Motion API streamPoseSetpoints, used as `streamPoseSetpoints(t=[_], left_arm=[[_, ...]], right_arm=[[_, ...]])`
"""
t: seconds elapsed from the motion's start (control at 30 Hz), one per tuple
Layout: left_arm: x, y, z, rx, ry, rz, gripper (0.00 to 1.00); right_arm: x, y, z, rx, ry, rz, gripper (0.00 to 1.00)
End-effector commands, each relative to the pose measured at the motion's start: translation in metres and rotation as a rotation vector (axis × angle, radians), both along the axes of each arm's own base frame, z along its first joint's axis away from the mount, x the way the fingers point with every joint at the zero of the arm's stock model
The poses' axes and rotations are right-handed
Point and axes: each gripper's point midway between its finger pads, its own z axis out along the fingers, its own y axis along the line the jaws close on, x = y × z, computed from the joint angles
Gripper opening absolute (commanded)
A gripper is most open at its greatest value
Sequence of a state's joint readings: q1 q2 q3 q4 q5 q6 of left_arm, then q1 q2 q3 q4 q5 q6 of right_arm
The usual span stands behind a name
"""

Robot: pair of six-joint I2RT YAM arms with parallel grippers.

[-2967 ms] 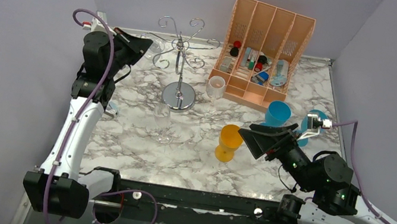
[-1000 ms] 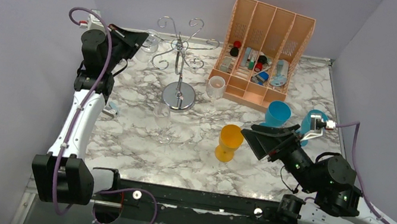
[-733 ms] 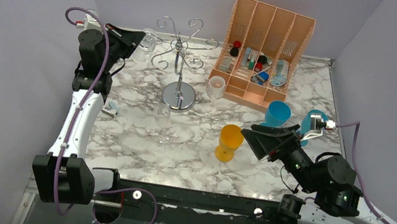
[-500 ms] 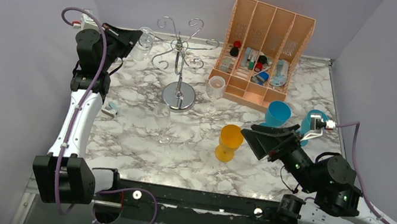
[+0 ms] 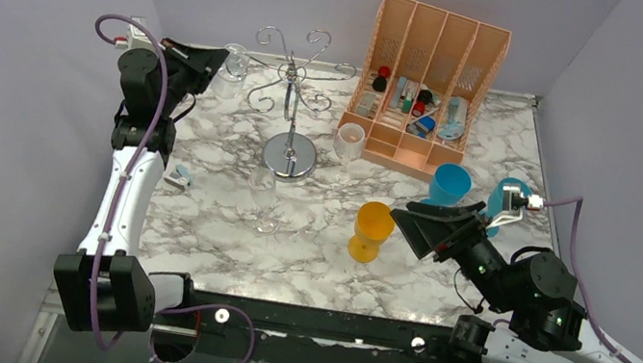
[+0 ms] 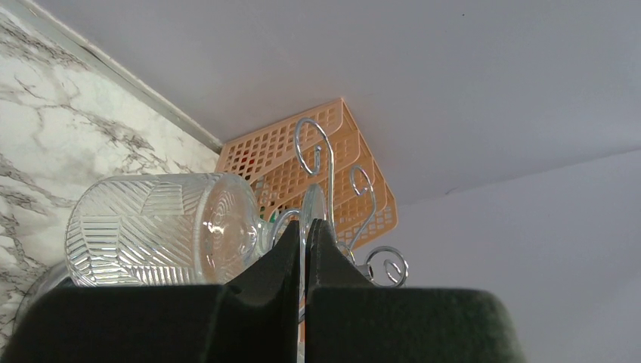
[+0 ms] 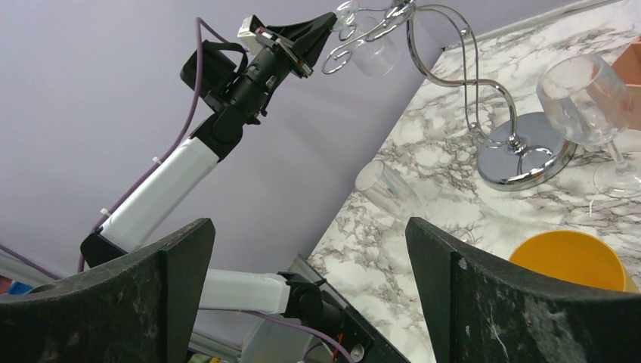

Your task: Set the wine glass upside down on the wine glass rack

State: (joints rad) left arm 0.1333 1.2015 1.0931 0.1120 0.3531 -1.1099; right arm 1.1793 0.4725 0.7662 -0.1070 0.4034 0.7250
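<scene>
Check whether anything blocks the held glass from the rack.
Nothing visible does. The left tool holds the glass just left of the rack, with its stem already at the nearest scroll arm. The organiser stands beyond the rack, out of the path.

Wine glass [image 5: 232,68] left of rack [image 5: 291,104]

High fixed view looking down, wrist views low, tilted upward, all sharing the wine glass rack [image 5: 290,155]
</scene>
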Motion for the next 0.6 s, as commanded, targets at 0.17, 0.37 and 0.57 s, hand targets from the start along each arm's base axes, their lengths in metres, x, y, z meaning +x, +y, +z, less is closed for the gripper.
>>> streamPoseSetpoints(t=[0.17,0.37,0.57], left_arm=[[-0.021,-0.007,0.029,-0.022,-0.115,-0.048,0.00],[-0.024,-0.009,0.025,-0.028,-0.106,-0.061,0.00],[-0.027,-0.014,0.019,-0.043,-0.089,-0.093,0.00]], right_arm=[[-0.002,0.004,0.000,0.003,0.006,0.018,1.00],[-0.002,0.005,-0.003,-0.002,0.012,0.018,1.00],[-0.001,0.007,-0.003,-0.002,0.013,0.021,1.00]])
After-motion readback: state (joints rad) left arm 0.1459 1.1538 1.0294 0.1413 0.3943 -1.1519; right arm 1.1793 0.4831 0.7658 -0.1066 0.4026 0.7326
